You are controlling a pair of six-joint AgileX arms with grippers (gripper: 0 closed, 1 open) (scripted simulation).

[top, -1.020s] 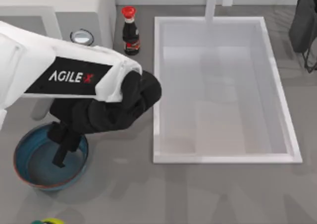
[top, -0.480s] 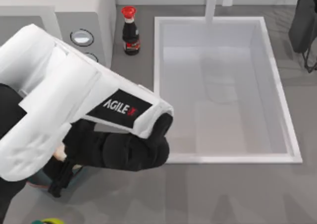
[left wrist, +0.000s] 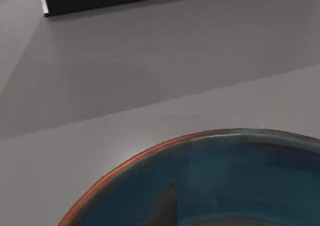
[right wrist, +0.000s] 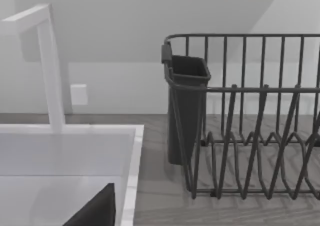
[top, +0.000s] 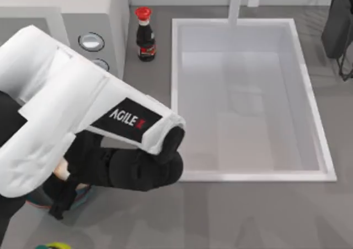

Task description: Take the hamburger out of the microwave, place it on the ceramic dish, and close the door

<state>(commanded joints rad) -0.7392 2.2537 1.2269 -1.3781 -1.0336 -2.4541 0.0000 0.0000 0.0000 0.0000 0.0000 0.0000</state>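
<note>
My left arm [top: 83,122] spans the table's left side, high above it. Its black left gripper [top: 59,204] hangs over the ceramic dish, a blue-teal bowl with a reddish rim [left wrist: 125,161] that peeks out as a teal sliver [top: 84,194]. A small pale lump [top: 59,171] shows beside the black wrist; I cannot tell whether it is the hamburger. The microwave [top: 94,17] stands at the back left with two round knobs [top: 91,41]. The arm hides the door. A dark part of my right gripper [right wrist: 95,211] shows in front of the sink in the right wrist view.
A big white sink [top: 176,95] with a faucet [top: 236,4] fills the middle and right. A soy sauce bottle [top: 145,34] stands between microwave and sink. A black dish rack [top: 339,28] sits at the back right. A yellow-green object [top: 52,246] lies at the front left edge.
My left arm has risen from low over the dish towards the camera and swung to the front left, so it now covers most of the dish. The right arm has not moved.
</note>
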